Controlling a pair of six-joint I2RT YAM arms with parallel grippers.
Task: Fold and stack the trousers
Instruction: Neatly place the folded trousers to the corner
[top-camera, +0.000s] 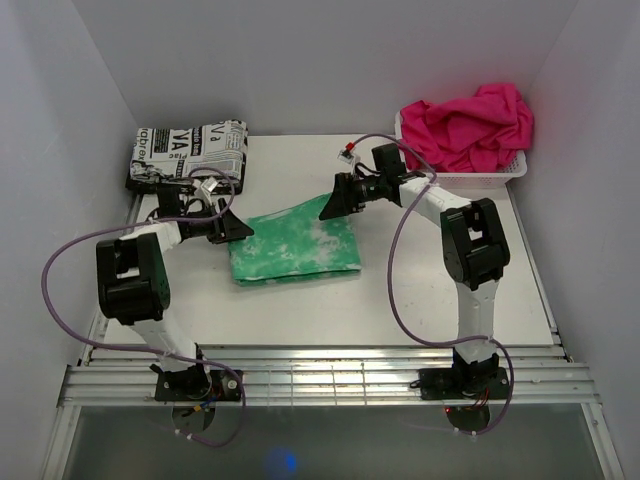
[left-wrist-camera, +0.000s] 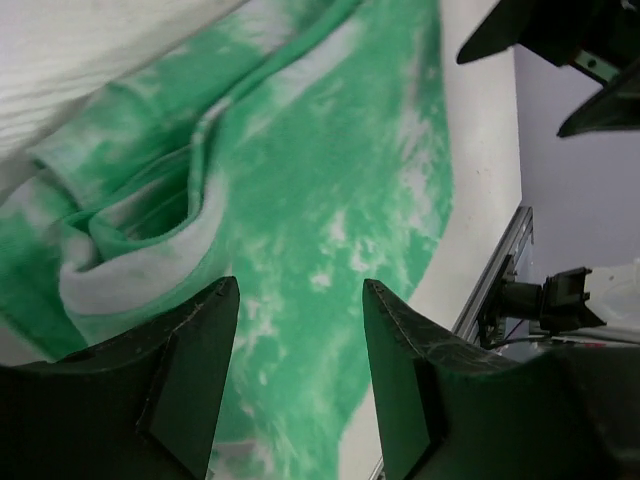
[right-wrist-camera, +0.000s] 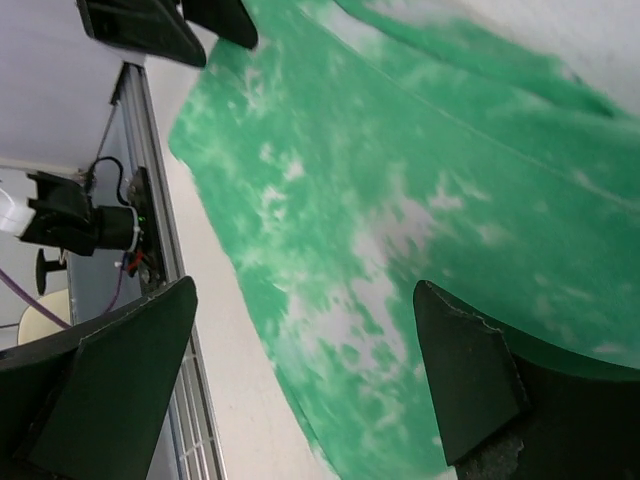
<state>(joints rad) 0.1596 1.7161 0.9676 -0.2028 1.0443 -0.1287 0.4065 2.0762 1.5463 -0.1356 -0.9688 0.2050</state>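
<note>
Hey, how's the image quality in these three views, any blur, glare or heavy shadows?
Top view: soft, even light, faint shadows, the trousers sharp, a small blue glow near the bottom edge. Left wrist view: fingers of the left gripper are nearly black with little detail, the trousers blurred. Right wrist view: fingers of the right gripper equally dark, the trousers' near edge slightly soft.

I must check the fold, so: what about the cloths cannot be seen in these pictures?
- Top view: the left gripper covers the trousers' left corner; layers underneath are hidden.
- Top view: the pink cloth hides the white basket's contents.
- Wrist views: frame edges cut off the trousers.
</note>
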